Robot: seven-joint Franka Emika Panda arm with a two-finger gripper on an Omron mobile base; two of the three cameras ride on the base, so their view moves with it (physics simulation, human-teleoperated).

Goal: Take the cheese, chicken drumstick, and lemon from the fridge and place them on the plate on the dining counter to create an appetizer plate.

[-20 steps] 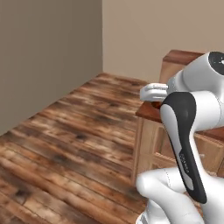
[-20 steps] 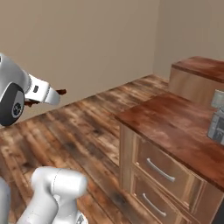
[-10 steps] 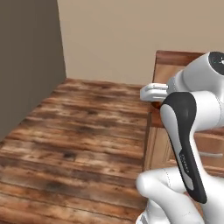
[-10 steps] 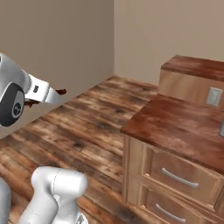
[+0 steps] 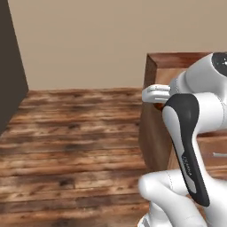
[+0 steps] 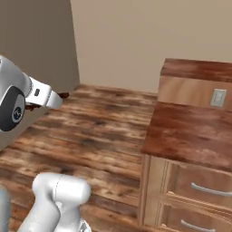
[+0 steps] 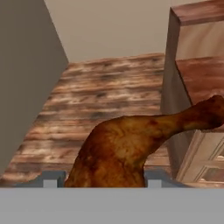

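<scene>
A glossy, mottled reddish-brown chicken drumstick [image 7: 127, 146], thick end down, sits clamped between the half-spread fingers of the gripper [image 7: 101, 180], its narrow bone end pointing right toward a wood cabinet with drawers [image 6: 190, 190]. Since a second ago the base has turned: the plank floor [image 5: 71, 150] has swung across the views.

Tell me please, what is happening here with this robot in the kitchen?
The white robot arm is holding the chicken drumstick between its fingers, as the hand view shows. Around it are a wooden floor, a beige wall and a wood counter with drawers. No plate is in sight, so the drumstick is not yet delivered.
</scene>
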